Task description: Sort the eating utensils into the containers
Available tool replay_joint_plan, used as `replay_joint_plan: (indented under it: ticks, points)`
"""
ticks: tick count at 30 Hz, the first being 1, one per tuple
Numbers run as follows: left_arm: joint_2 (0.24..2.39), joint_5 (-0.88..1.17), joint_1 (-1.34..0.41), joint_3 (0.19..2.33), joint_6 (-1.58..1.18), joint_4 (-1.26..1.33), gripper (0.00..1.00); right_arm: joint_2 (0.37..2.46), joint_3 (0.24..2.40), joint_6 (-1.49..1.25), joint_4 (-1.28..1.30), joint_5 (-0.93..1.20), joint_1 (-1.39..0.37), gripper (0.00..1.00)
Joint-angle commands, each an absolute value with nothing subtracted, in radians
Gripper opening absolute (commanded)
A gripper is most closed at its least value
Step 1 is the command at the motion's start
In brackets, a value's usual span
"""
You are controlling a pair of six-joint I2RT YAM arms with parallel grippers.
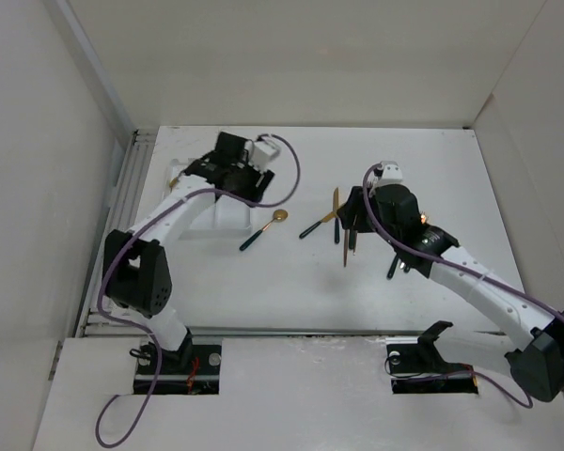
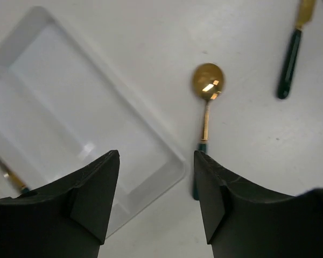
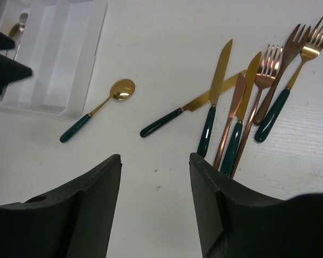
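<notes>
The left pincer [image 2: 156, 161] hangs over one corner of the white tray [image 2: 70, 91]. Its two fingers are wide apart and hold nothing. The tray lies on the left side of the bench [image 1: 263, 282] and has three long slots.

A gold spoon [image 2: 205, 123] with a dark green handle lies on the bench just beside that corner. Its bowl points away from the tray.

In the slot farthest from the spoon there is a silver-headed thing [image 3: 22, 19] with a gold bit next to it. They are partly hidden, so I can only guess the silver one is a spoon.

The right pincer [image 3: 155, 158] hangs over the middle of the bench. Its fingers are apart too, and it holds nothing.

One knife [image 3: 191, 105] lies slanted between the spoon and the pile. The pile is on the right. It has more knives [image 3: 215, 99] lying side by side, with their gold blades pointing away from the arm. Three forks [image 3: 266, 59] lie right beside them, tines pointing the same way.
</notes>
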State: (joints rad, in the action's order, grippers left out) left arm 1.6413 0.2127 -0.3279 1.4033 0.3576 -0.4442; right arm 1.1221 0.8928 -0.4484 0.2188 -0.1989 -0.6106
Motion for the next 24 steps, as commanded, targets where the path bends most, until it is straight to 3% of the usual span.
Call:
replay_joint_plan:
  ticks: [1, 18, 24]
  points:
    - [1.722, 0.184, -0.432, 1.347, 0.394, -0.505, 0.54, 1.072, 0.867, -0.465, 0.213, -0.210, -0.629, 0.59]
    - [1.965, 0.133, -0.523, 1.433, 0.394, -0.515, 0.54, 0.946, 0.788, -0.528, 0.252, -0.230, -0.629, 0.59]
    - [1.983, 0.133, -0.523, 1.401, 0.385, -0.525, 0.47, 0.946, 0.788, -0.528, 0.252, -0.230, -0.629, 0.59]
